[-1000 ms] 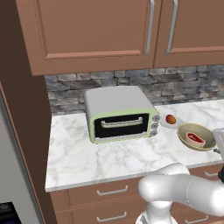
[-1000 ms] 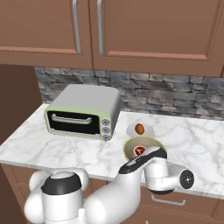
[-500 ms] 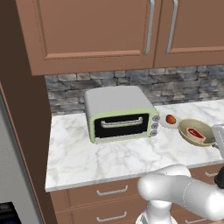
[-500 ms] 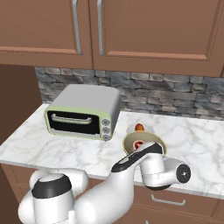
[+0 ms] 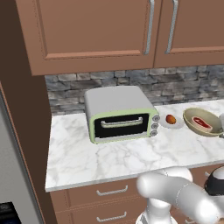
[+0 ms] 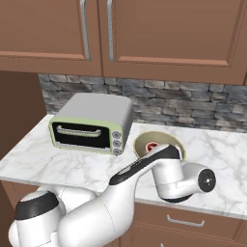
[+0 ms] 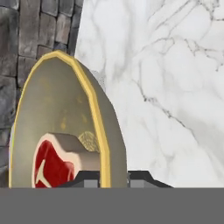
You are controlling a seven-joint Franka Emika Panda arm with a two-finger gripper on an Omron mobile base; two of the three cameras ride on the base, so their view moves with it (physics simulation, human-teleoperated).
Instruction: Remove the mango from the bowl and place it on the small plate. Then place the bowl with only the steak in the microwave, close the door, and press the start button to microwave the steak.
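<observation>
Hand view has my tool [image 7: 113,177] clamped on the bowl [image 7: 61,122] rim, steak [image 7: 54,164] inside, since the rim's the only thin part to pinch. Mango [image 5: 171,119] already sits on the plate [image 5: 171,123] beside the toaster oven [image 5: 120,113] on the surface [image 5: 131,151], so microwave's next I guess.

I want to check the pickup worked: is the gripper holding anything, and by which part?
The gripper is shut on the bowl, pinching its rim, with the steak inside.

Glossy white arm [image 6: 120,193] (dark joints)
</observation>
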